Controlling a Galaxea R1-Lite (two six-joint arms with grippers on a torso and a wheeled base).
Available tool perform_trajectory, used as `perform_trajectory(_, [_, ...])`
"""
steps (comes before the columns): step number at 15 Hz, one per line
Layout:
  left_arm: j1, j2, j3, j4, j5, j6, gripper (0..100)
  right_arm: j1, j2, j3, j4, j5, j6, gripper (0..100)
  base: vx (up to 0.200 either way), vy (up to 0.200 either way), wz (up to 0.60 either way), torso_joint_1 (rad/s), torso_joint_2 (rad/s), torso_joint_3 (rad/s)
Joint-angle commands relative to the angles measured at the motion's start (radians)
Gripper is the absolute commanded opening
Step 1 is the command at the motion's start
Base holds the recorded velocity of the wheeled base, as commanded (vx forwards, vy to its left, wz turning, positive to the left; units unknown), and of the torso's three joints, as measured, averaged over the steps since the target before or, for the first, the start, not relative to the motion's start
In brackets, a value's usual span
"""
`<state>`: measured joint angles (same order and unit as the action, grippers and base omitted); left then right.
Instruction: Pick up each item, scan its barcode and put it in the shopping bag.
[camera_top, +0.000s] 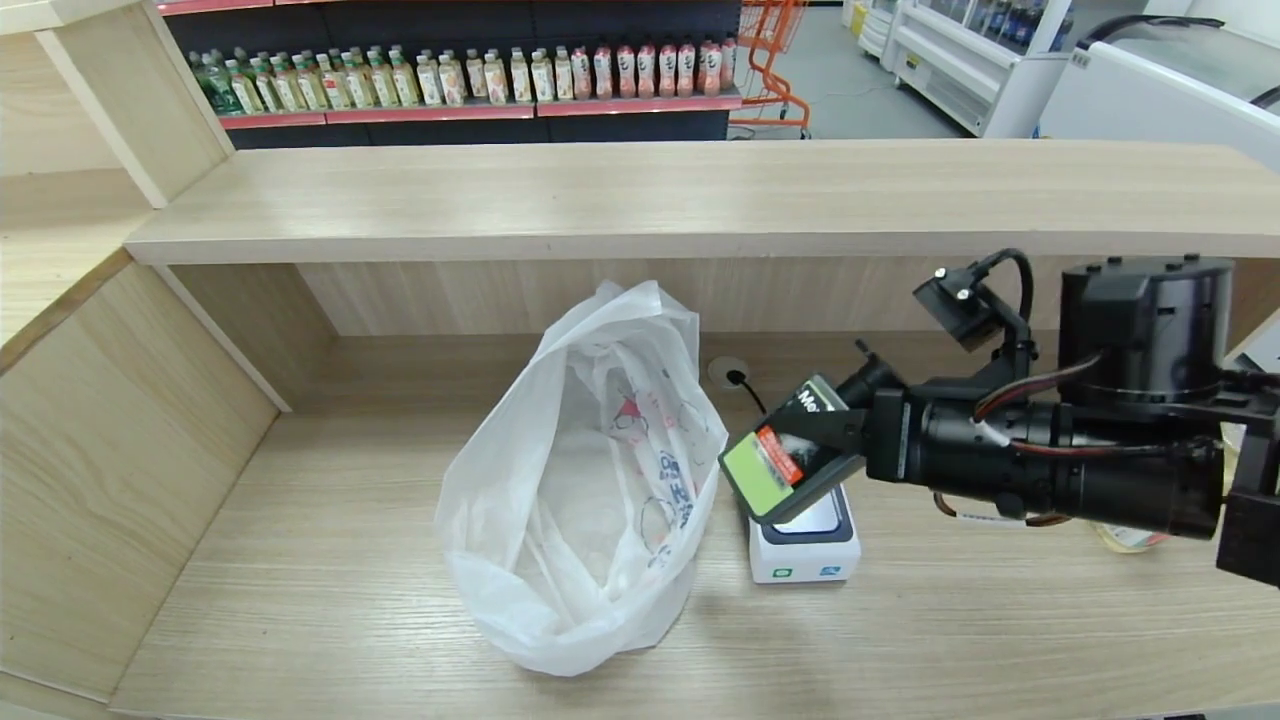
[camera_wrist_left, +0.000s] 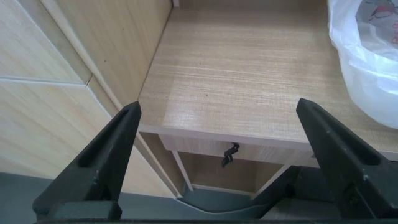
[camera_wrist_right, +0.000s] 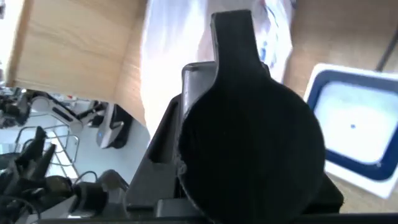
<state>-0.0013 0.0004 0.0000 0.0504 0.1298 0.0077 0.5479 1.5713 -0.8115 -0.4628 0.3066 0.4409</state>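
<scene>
A white plastic shopping bag stands open in the middle of the wooden counter; its edge also shows in the left wrist view. My right gripper is shut on a small box with a green face and a red label. The box hangs tilted just above the white scanner, right of the bag. The scanner's blue-rimmed window lies below this gripper, with the bag beside it. My left gripper is open and holds nothing, hovering off the counter's front left corner.
A raised wooden shelf runs along the back, and a side panel closes the left. A cable hole sits behind the scanner. A tan object lies partly hidden under my right arm. Bare counter lies left of the bag.
</scene>
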Motion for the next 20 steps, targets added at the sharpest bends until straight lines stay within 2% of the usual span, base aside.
perform_trajectory(1, [0.000, 0.000, 0.000, 0.000, 0.001, 0.002, 100, 0.004, 0.041, 0.037, 0.000, 0.006, -0.004, 0, 0.000, 0.000, 0.00, 0.000, 0.00, 0.000])
perform_trajectory(3, [0.001, 0.000, 0.000, 0.000, 0.001, 0.002, 100, 0.023, 0.085, 0.000, -0.004, 0.000, -0.008, 0, 0.000, 0.000, 0.00, 0.000, 0.00, 0.000])
perform_trajectory(5, [0.001, 0.000, 0.000, 0.000, 0.001, 0.002, 100, 0.037, 0.141, -0.002, -0.034, -0.004, -0.106, 0, 0.000, 0.000, 0.00, 0.000, 0.00, 0.000])
perform_trajectory(6, [0.000, 0.000, 0.000, 0.000, 0.001, 0.002, 100, 0.037, 0.184, 0.021, -0.096, -0.003, -0.202, 0, 0.000, 0.000, 0.00, 0.000, 0.00, 0.000])
perform_trajectory(8, [0.000, 0.000, 0.000, 0.000, 0.001, 0.002, 100, 0.040, 0.259, 0.021, -0.223, 0.011, -0.234, 0, 0.000, 0.000, 0.00, 0.000, 0.00, 0.000])
perform_trajectory(9, [0.000, 0.000, 0.000, 0.000, 0.001, 0.002, 100, 0.044, 0.279, 0.009, -0.244, 0.017, -0.235, 0, 0.000, 0.000, 0.00, 0.000, 0.00, 0.000])
perform_trajectory(12, [0.001, 0.000, 0.000, 0.000, -0.001, 0.002, 100, 0.044, 0.369, -0.018, -0.390, 0.147, -0.237, 0, 0.000, 0.000, 0.00, 0.000, 0.00, 0.000])
perform_trajectory(17, [0.001, 0.000, 0.000, 0.000, 0.001, 0.002, 100, 0.044, 0.469, -0.133, -0.399, 0.147, -0.243, 0, 0.000, 0.000, 0.00, 0.000, 0.00, 0.000])
perform_trajectory(20, [0.001, 0.000, 0.000, 0.000, 0.001, 0.002, 100, 0.046, 0.532, -0.189, -0.398, 0.146, -0.364, 0, 0.000, 0.000, 0.00, 0.000, 0.00, 0.000])
